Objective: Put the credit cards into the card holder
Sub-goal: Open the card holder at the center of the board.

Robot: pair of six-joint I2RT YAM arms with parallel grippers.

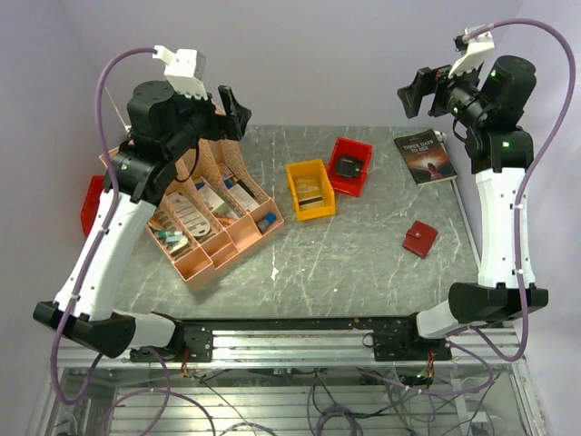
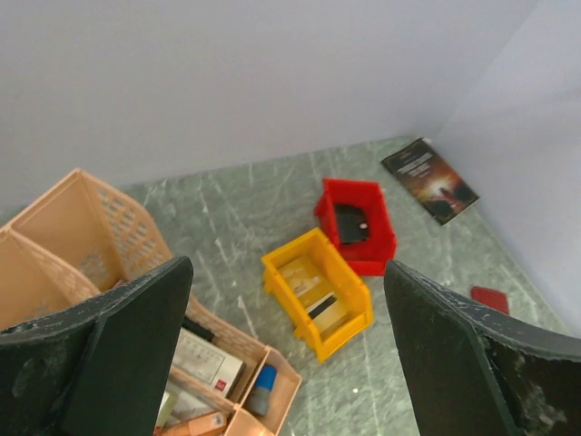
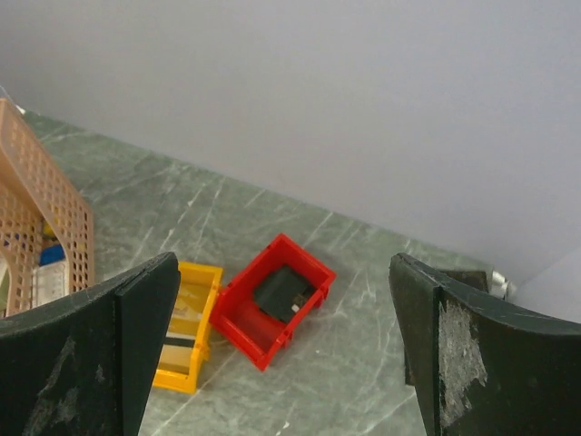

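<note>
The card holder (image 1: pixel 419 238) is a small flat red square lying shut on the table at the right; the left wrist view catches it at the edge (image 2: pixel 491 298). Yellowish credit cards (image 1: pixel 310 194), one with a black stripe, lie inside the yellow bin (image 1: pixel 292 177), also seen from the left wrist (image 2: pixel 329 305) and the right wrist (image 3: pixel 182 336). My left gripper (image 1: pixel 232 111) is raised high over the back left, open and empty (image 2: pixel 287 278). My right gripper (image 1: pixel 416 92) hangs high at the back right, open and empty too (image 3: pixel 283 269).
A peach organiser tray (image 1: pixel 238 240) with several compartments of leaflets and small items fills the left. A red bin (image 1: pixel 361 149) holding a dark object stands beside the yellow one. A dark book (image 1: pixel 425 155) lies at the back right. Another red bin (image 1: pixel 91 204) peeks out at the far left.
</note>
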